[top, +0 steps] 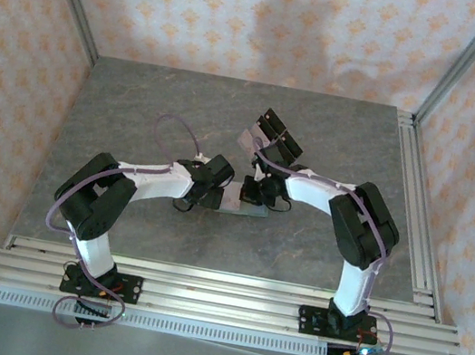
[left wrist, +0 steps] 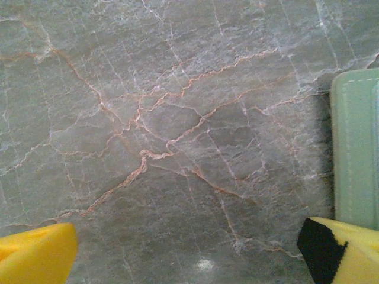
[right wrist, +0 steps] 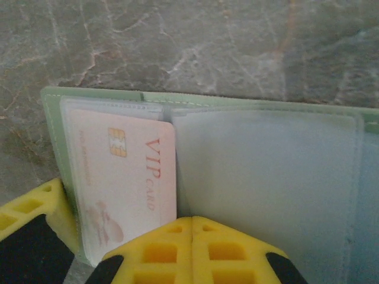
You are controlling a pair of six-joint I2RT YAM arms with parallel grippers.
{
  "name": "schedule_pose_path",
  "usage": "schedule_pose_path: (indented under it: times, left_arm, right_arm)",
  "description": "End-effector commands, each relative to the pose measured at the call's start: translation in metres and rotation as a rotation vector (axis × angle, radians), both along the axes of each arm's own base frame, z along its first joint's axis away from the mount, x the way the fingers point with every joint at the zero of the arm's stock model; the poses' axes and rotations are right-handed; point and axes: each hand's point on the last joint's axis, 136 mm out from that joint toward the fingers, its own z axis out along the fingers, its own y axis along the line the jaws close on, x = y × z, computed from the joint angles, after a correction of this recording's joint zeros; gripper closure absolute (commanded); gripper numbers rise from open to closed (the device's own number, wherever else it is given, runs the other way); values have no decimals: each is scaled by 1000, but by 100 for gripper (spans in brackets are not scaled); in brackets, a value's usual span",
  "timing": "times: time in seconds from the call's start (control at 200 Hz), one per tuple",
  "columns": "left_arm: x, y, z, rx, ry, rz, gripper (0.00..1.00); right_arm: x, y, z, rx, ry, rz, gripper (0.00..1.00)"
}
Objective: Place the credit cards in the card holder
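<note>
Find, closest in, the right gripper (right wrist: 192,245) pressed fully together at the near edge of the card holder (right wrist: 266,177), spread open and flat on the table (right wrist: 177,41) between the arms, with one of the credit cards (right wrist: 127,177) seated in its left clear sleeve; no telling whether nipping any sleeve film. Look just left for the left gripper (left wrist: 189,254), jaws wide apart over bare stone beside the holder's stitched edge. Expect light, stiff, slick cards and a soft, floppy holder: pinch a card by a short edge, pin the holder down, mind the black stand (top: 274,138) further back.
</note>
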Motion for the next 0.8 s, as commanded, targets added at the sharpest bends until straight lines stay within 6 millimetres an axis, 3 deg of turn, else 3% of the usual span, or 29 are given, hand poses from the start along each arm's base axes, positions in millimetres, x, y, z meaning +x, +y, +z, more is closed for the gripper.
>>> schedule_pose_path:
  times: [0.0, 0.31, 0.666, 0.796]
  left_arm:
    - [-10, 7, -17, 6, 43, 26, 1]
    - [-11, 9, -13, 13, 38, 31, 1]
    - [-11, 12, -7, 21, 23, 35, 1]
    - [-8, 16, 2, 34, 6, 37, 0]
  right_arm:
    - [-1, 17, 5, 39, -1, 25, 100]
    - [2, -19, 21, -17, -62, -28, 93]
    - [1, -56, -7, -103, 4, -69, 94]
    - [2, -66, -7, -156, 7, -78, 95]
